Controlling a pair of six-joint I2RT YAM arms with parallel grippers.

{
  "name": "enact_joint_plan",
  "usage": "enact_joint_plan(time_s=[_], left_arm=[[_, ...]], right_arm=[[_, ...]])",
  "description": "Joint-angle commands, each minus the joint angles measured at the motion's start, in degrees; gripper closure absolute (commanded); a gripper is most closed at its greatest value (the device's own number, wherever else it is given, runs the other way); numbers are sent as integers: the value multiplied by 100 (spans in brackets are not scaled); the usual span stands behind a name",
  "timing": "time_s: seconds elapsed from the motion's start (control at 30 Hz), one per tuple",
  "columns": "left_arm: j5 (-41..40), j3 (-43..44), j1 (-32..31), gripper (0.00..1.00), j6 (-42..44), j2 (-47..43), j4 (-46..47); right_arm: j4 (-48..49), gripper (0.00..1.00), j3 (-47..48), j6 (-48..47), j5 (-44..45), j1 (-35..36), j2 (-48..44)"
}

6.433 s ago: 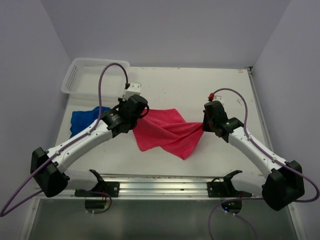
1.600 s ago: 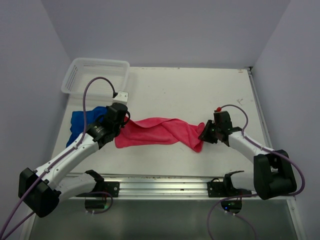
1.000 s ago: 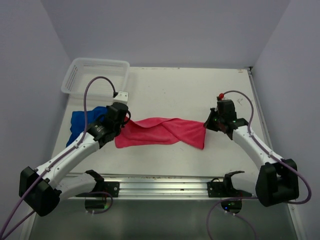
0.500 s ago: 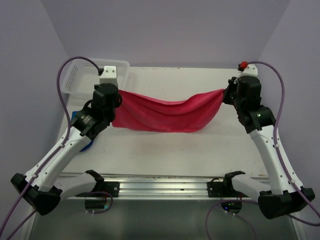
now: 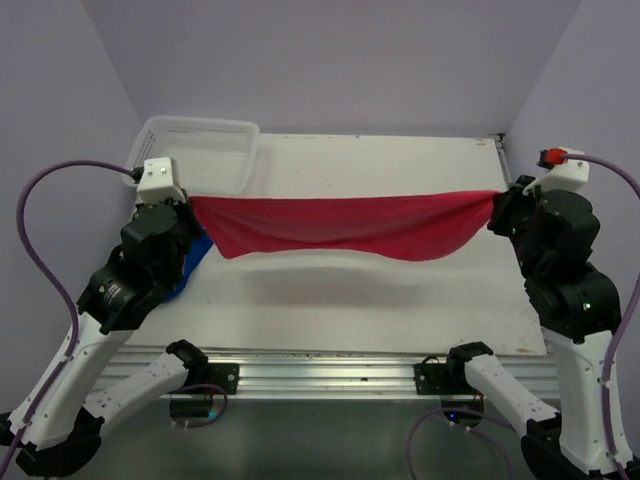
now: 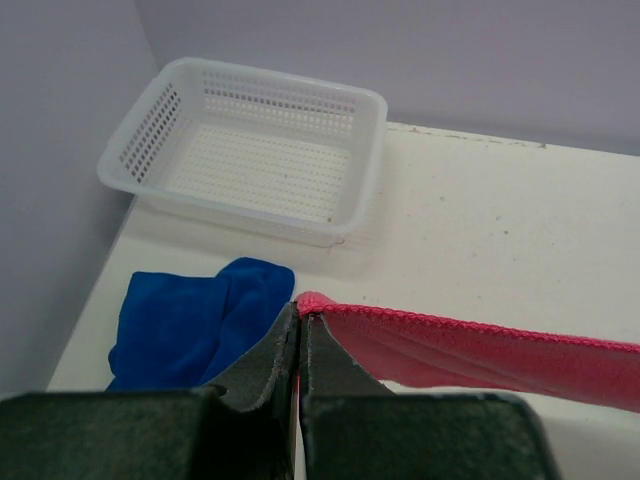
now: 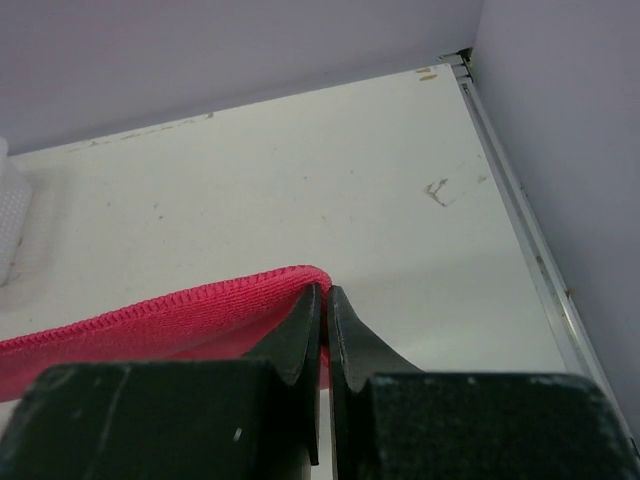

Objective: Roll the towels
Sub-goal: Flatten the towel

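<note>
The pink-red towel (image 5: 340,226) hangs stretched in the air between both arms, sagging a little in the middle above the table. My left gripper (image 5: 190,200) is shut on its left corner (image 6: 312,301). On the far side, my right gripper (image 5: 494,200) is shut on the right corner (image 7: 318,275). The blue towel (image 6: 195,320) lies crumpled on the table at the left, below my left gripper; in the top view only a sliver of the blue towel (image 5: 198,250) shows beside the left arm.
A white mesh basket (image 5: 205,158) stands at the table's back left corner, seen also as the basket (image 6: 250,150) in the left wrist view. Walls close in on the left, back and right. A metal rail (image 5: 320,372) runs along the near edge.
Both arms have lifted the pink-red towel higher and pulled apart, so it went from a loose, lower sag to a taut span in the air.
</note>
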Motion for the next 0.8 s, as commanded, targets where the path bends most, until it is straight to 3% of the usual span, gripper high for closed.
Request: enact_joint_plan(time_s=[0.0, 0.17, 0.3, 0.4, 0.57, 0.77], left_arm=[[394, -40, 38, 100, -525, -274, -534], [851, -390, 47, 100, -982, -872, -815], [1263, -716, 38, 100, -1193, -934, -869], [1047, -1085, 38, 100, -1501, -820, -843], [563, -1708, 38, 100, -1940, -250, -265], [-211, -1456, 82, 100, -1775, 1296, 632]], right_arm=[[-840, 100, 498, -58, -5, -10, -302], [-1297, 100, 350, 171, -93, -10, -925], [-1229, 100, -429, 416, -339, -10, -1111], [-991, 100, -1099, 619, -164, -19, -998], [-1, 100, -1925, 742, 213, -10, -339], [1414, 100, -2269, 541, 618, -89, 1014]])
